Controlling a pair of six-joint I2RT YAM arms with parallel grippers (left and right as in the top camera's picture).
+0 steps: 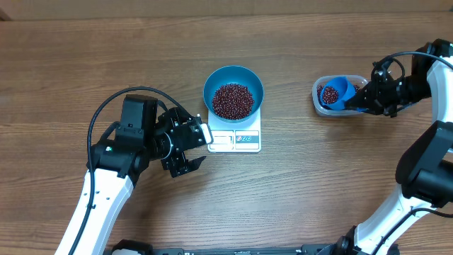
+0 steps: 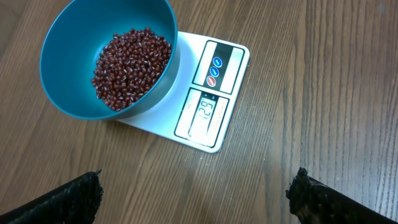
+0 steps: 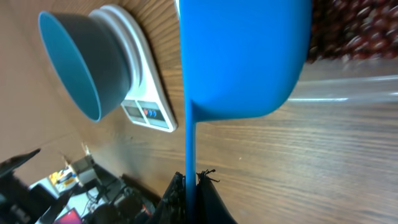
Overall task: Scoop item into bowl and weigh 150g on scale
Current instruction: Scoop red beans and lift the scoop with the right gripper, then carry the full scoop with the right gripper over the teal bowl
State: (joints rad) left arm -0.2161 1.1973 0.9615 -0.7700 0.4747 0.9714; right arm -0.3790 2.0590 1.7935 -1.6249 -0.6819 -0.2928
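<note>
**Scoop loaded at tub; bowl on scale part-filled**

Scoop [image 3: 242, 56] fills the right wrist view: small, blue, its thin flat handle running down into the right gripper [image 3: 189, 186], whose jaws are closed tight on the handle's end. Overhead, the scoop sits at the clear plastic tub [image 1: 316, 95] at the right of the wooden table [image 1: 71, 57], cup toward the bowl, with a small load of beans [image 1: 330, 93] in it. I cannot tell whether it rests in the tub or is lifted just clear. More beans show blurred in the tub behind the scoop.

Bowl [image 2: 68, 56]: bright blue, deep, upright, standing on the white scale [image 2: 214, 87] and overhanging its platform. Its bottom is covered by a pile of red-brown beans [image 2: 130, 68]; the walls are bare above. The scale display is lit, but I cannot read the digits with confidence.

Left gripper [image 1: 197, 149]: jaws spread wide, holding nothing, near the scale's front-left corner, not touching it.

Handling, as judged:
- Beans are small, hard and smooth. They will roll and scatter, so move them by scoop only, cup level.
- The scoop looks like stiff, light plastic. The grip at the end of the handle gives reach, but the thin handle may twist.
- The bowl is light and only rests on the platform. A knock could shift it or disturb the reading.
</note>
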